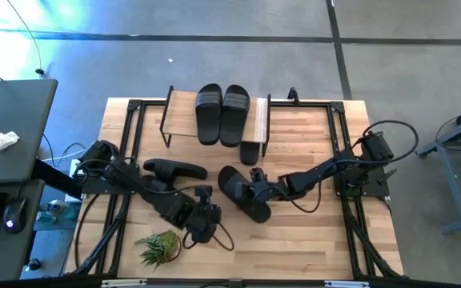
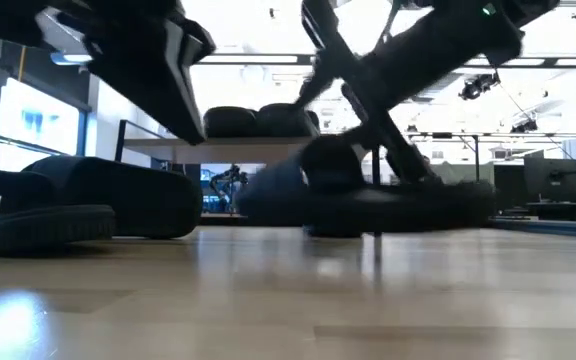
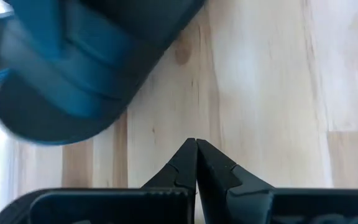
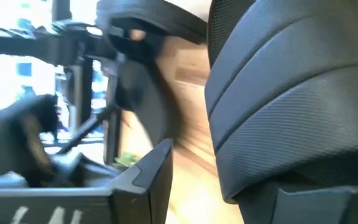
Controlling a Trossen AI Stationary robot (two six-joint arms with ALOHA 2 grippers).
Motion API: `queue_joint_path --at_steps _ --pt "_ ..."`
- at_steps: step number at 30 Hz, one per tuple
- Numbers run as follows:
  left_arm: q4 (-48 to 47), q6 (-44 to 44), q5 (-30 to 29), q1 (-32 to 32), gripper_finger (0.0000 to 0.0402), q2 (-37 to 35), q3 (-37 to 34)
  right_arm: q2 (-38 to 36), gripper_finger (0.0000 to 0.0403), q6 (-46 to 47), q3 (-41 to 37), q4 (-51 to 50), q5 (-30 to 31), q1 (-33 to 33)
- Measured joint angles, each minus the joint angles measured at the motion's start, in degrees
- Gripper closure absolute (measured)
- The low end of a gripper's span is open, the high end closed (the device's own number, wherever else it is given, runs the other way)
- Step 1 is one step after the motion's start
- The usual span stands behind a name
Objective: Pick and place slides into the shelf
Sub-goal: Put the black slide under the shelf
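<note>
Right gripper [image 1: 256, 192], fingers spread around a matte black foam slide [image 1: 242, 194]: likely light, flexible; the wide strap suits gripping. Left gripper [image 3: 196, 163] pressed together.

The left tool [image 3: 196, 163], fingers pressed together, hovers over the wooden table [image 3: 260, 81] near a slide [image 3: 86, 68].

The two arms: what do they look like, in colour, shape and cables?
Both arms are dark, built of slim jointed links, with black cables looping beside them. The left gripper has two black wedge-shaped fingers tapering to narrow tips. The right gripper is equally dark, with flat, angular fingers. No markings are legible.
</note>
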Motion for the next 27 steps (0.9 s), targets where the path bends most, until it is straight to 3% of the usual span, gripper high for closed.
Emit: queue_joint_path --at_steps 7,20,27 --pt "-4.19 -4.56 -4.83 -3.93 0.0402 -1.00 0.01 4.27 0.0285 -3.20 5.90 -0.72 -0.23 -2.52" --pt "-12.79 -10.97 -9.69 -8.49 0.0402 -5.71 -0.04 8.09 0.0288 0.29 9.10 -0.74 13.62 -5.27" --pt "-12.97 -11.11 -12.14 -8.86 0.0402 -6.23 0.02 8.09 0.0272 0.69 9.04 -1.20 10.80 -7.65"
